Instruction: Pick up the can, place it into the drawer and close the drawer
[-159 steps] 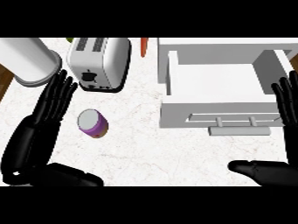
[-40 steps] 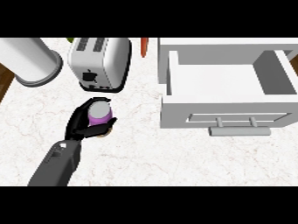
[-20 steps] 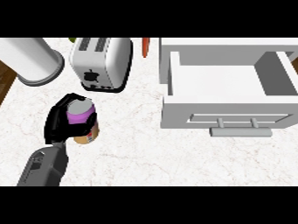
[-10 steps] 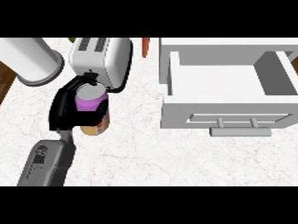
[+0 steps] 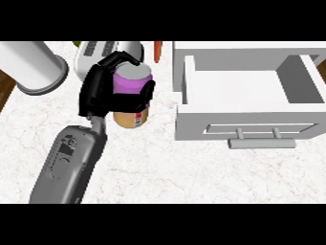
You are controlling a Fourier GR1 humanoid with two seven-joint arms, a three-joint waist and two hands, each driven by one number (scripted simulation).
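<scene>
Counter (image 5: 193,172): white marble top, dark wood floor showing past its left and right edges.
Drawer (image 5: 254,122): white, pulled open at the counter's right side; its tray shows nothing inside, and a bar handle sits on its front.
Paper towel roll (image 5: 27,64): white cylinder standing at the back left corner.
Toaster (image 5: 98,49): white, at the back edge, partly hidden behind the hand.
Left hand (image 5: 100,93): black fingers curled round the can, grey forearm running to the front edge.
Can (image 5: 133,98): upright in that hand, purple top, tan label below, left of the drawer, not in it.
</scene>
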